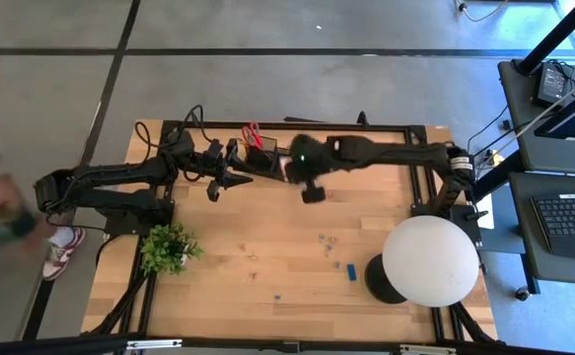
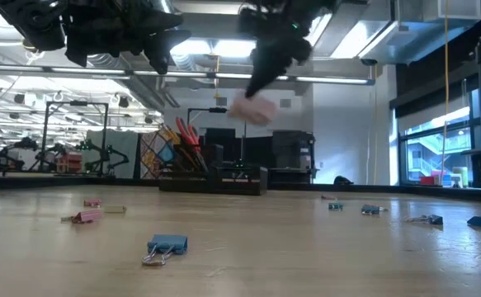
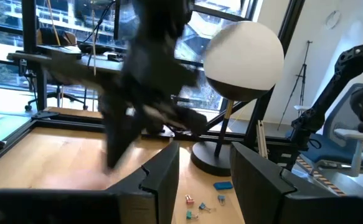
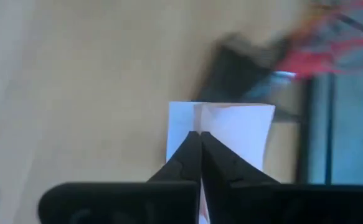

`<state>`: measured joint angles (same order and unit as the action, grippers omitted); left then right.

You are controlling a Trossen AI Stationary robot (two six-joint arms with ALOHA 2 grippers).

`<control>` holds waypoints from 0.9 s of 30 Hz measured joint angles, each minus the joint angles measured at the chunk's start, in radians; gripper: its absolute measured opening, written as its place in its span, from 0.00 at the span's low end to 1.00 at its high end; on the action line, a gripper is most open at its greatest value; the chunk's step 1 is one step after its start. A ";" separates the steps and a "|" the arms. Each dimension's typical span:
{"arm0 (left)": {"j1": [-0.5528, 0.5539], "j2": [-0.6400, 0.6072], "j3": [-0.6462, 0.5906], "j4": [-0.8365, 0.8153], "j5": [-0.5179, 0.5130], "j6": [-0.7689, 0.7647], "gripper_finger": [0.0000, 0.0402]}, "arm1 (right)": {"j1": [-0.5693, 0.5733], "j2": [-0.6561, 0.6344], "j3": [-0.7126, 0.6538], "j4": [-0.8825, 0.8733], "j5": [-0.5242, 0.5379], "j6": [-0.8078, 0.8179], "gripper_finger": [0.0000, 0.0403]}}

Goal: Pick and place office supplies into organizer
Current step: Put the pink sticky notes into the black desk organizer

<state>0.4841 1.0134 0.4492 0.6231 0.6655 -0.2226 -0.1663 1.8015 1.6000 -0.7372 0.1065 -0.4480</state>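
Right gripper [image 2: 250,89]: raised above the table; fingers pinched together on the pink pad [image 2: 252,110], seen closed in the right wrist view [image 4: 201,146]. In the high view [image 1: 289,168] it is at about 12 o'clock of the table, just beside the organizer.
Pad: held clear of the table; blurred in the low view. Its lower edge is hidden behind the fingers in the right wrist view [image 4: 243,130]. In the high view only a pale sliver is seen [image 1: 284,170].
Left gripper [image 1: 236,180]: lifted, at 11 o'clock of the table, just left of the organizer; fingers parted with a gap [image 3: 162,180], nothing seen between them.
Organizer [image 1: 260,156]: at the 12 o'clock edge, partly covered by both arms; compartments cannot be told apart. Red scissors [image 1: 252,133] stick out of it; pens not made out.
Clips [image 1: 327,243]: scattered at 3 to 8 o'clock of table centre, too small to count; a blue block [image 1: 352,271] lies near the lamp [image 1: 431,259] base.
Near clip [image 2: 164,247]: blue, lying on the table in the low view; pink ones [image 2: 84,216] farther off.
Plant [image 1: 168,247]: at 8 o'clock.
Person [image 1: 1,212]: blurred, cut off at the left edge.
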 joint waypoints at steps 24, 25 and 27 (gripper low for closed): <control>0.000 0.000 0.000 -0.007 0.000 -0.035 0.33 | -0.100 0.290 0.166 -0.039 0.103 0.263 0.00; 0.000 0.000 0.000 -0.008 0.000 -0.038 0.33 | -0.105 0.297 0.166 -0.037 0.103 0.268 0.00; 0.000 0.000 0.000 -0.008 0.000 -0.042 0.33 | -0.113 0.309 0.166 -0.028 0.103 0.286 0.00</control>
<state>0.4843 1.0134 0.4492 0.6148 0.6656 -0.2651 -0.2795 2.1110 1.7657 -0.7651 0.2092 -0.1623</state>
